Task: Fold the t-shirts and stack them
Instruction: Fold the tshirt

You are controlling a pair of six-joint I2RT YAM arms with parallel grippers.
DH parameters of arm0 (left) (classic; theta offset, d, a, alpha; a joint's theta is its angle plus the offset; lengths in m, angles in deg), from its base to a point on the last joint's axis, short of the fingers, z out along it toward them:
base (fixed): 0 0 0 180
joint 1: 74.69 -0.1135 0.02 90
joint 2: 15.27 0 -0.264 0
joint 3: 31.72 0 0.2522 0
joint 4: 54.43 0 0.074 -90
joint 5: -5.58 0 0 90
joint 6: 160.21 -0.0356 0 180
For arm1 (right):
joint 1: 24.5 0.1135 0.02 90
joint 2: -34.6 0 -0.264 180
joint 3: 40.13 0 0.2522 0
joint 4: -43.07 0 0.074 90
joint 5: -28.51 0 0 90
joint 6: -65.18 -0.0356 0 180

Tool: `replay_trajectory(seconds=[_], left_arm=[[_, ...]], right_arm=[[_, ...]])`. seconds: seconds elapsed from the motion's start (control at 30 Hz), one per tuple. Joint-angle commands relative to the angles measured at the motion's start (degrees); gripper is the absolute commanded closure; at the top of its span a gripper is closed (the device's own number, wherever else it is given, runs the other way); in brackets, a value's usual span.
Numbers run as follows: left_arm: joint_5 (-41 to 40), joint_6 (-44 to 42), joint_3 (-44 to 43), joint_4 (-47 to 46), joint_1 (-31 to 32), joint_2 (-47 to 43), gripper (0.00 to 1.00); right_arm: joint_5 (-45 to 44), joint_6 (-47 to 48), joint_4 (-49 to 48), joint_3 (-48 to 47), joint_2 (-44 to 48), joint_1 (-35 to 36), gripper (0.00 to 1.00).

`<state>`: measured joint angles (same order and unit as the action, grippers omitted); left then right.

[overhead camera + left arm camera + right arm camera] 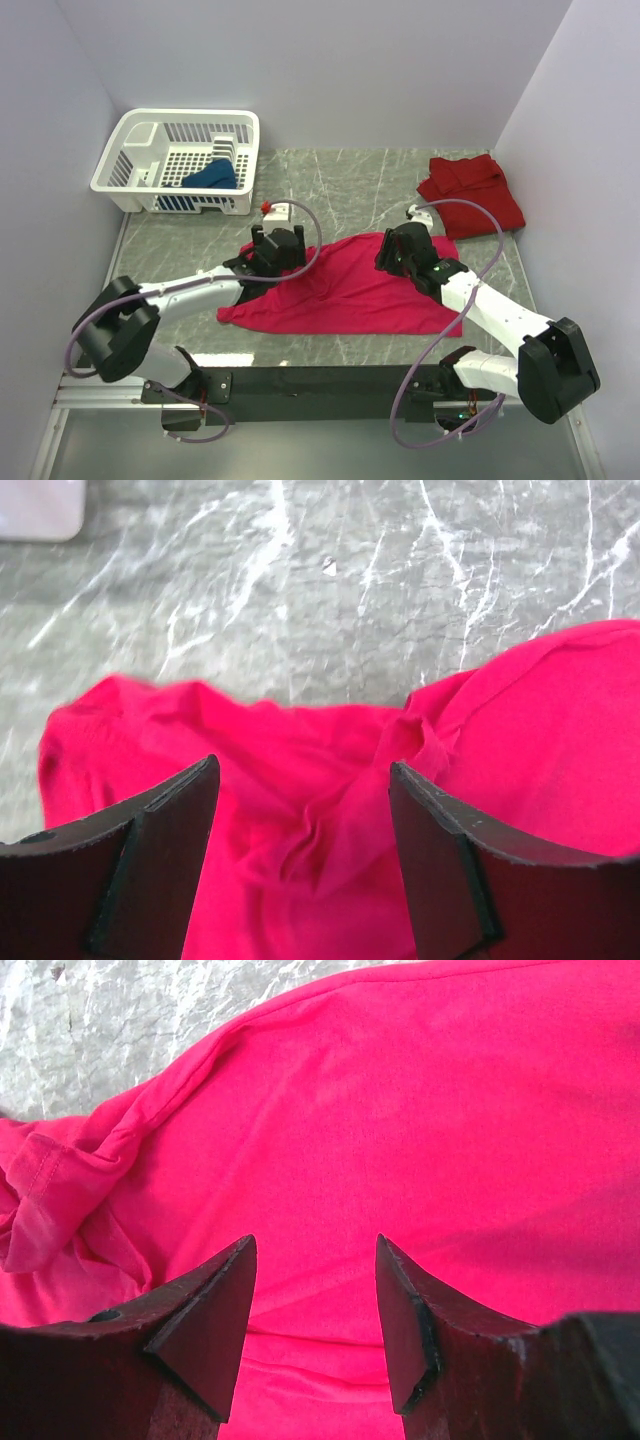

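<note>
**Robotics laboratory test cell.** Plain pale walls [330, 70] box in a marble-patterned counter [350, 180] on three sides. The left arm [190, 290] and the right arm [500, 310], both white and black, are mounted on a black rail [320, 382] at the near edge. The rail sits over an aluminium frame [100, 395], and lavender cables [460, 201] loop loose from the arms. Household goods serve as props: a white lattice basket [185, 118], a magenta t-shirt [350, 295], a darker red t-shirt [470, 190] and a dark blue t-shirt [212, 177].
</note>
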<state>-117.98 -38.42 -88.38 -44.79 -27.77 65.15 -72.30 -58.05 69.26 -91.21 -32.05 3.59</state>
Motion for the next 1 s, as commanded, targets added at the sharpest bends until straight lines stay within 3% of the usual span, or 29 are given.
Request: replay_trajectory(seconds=[0.0,0.17,0.4,0.73,0.97], left_arm=[[5.2,-6.3,-2.4,-3.4,-1.0,3.3,0.26],[21.6,-10.3,-0.4,-10.4,-4.4,3.2,0.26],[32.5,-11.8,-0.2,-11.2,-8.0,4.9,0.25],[41.5,-12.4,-1.6,-12.9,-9.7,11.2,0.27],[47.0,-11.9,-0.2,-14.7,-7.3,9.7,0.34]], right_arm=[[-0.4,1.1,-1.5,0.1,0.8,-0.4,0.42],[-0.5,1.2,-1.6,0.6,1.1,-0.2,0.42],[-0.7,1.3,-1.4,0.9,1.8,-0.3,0.42],[-0.4,1.3,-1.7,1.0,1.8,-0.3,0.42],[-0.4,1.4,-2.0,1.4,1.7,-0.3,0.42]])
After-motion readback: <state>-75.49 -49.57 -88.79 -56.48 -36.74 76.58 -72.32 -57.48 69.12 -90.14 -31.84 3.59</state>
